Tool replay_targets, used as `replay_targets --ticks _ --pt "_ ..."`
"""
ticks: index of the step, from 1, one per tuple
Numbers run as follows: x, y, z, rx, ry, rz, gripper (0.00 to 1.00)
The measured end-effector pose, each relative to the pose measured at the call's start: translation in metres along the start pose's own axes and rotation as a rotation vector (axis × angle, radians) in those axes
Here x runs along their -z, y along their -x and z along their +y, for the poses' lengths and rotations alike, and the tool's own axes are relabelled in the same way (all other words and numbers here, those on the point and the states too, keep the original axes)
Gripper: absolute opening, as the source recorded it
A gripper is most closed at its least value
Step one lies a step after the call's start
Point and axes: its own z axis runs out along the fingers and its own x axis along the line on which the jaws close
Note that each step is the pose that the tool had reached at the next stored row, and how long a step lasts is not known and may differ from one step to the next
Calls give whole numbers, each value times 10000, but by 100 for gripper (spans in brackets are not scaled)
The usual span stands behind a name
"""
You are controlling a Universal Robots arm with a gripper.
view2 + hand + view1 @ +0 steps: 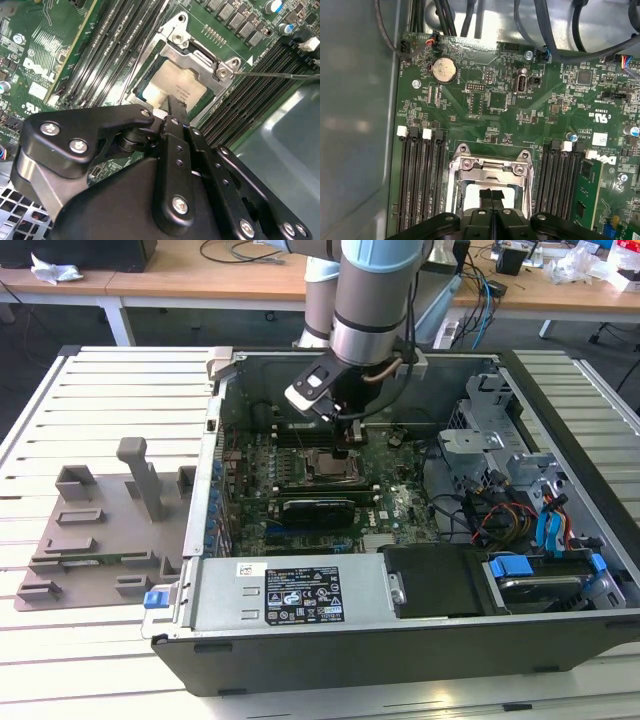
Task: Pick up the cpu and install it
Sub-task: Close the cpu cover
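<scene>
While lowered into the case [300, 640], sits right at the cpu [180, 82] in its socket [200, 56], hand [491, 196] pinched closed, empty.

Silvery-grey square cpu [180, 82], lying inside the square metal-framed socket [200, 52]: one side of it is hidden under the black gripper [174, 102] in both wrist views. Cannot tell whether the fingertips touch the plate. First wrist view: the gripper hides part of the socket. Exterior view: the socket is partly behind the wrist of the silver-and-blue robot arm [370, 300], the cpu too small to make out. The picture's edge cuts off the arm above the socket.
</scene>
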Motion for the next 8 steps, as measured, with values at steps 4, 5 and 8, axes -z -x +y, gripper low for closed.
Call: replay_targets --ticks 4,5,8 --pt "-41 -15 -147 -1 -1 -1 11" --pt "-49 -21 -200 1 1 0 11" --pt "-107 -30 -277 -1 -1 -1 11"
